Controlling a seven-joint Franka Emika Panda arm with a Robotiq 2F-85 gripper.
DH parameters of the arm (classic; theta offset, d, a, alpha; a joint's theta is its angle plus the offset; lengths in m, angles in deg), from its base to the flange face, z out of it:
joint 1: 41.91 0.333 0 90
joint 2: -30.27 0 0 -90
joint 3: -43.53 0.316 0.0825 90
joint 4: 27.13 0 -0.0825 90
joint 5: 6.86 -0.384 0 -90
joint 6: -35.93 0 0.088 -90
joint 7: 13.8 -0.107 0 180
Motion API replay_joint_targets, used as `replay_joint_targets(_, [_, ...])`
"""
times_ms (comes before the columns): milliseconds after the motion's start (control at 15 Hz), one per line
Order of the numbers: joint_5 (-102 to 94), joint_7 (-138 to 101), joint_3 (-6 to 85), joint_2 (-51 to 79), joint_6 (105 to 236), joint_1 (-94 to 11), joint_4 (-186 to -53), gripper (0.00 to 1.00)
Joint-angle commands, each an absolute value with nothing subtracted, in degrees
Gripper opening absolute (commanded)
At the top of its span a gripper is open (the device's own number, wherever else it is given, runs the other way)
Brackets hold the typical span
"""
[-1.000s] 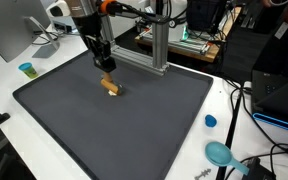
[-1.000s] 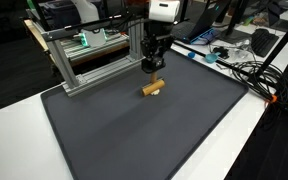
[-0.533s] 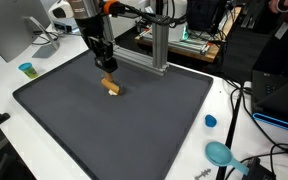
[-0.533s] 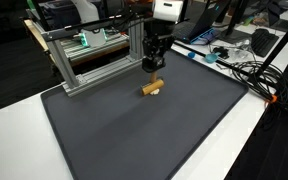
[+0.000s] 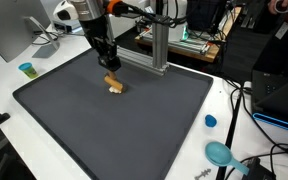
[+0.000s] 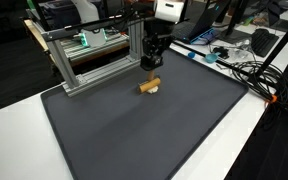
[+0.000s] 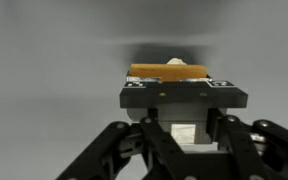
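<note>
Both ext. cams sit high, off-table, angled down at mat (image 5: 114, 130) from diff. corners, facing frame (image 5: 160, 50) at far edge; shared: whole mat + frame. Wrist cam v. close, looks past gripper (image 7: 182, 96) onto mat.

The mat (image 5: 114, 130) looks like a matt, dark grey sheet, rubbery or cloth-faced, with an even, fine-grained surface and no shine. The small cylinder (image 5: 114, 85) on it looks like bare, unpainted wood, pale tan and dull. The gripper (image 5: 108, 68) is black with a matt finish, seemingly hard plastic and metal. The frame (image 5: 159, 45) behind is silvery metal with a satin sheen. The table (image 6: 254, 130) is smooth and white, and the little blue cap (image 5: 211, 121) looks like smooth plastic.
</note>
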State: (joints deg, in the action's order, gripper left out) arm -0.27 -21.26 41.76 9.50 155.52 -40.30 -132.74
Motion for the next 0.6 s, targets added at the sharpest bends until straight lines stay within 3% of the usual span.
replay_joint_targets(0, [0.85,-21.78,41.31,6.77,151.28,-40.15,-133.82,0.22])
replay_joint_targets(533, [-2.2,-14.2,42.85,20.46,150.83,-41.22,-138.93,0.22])
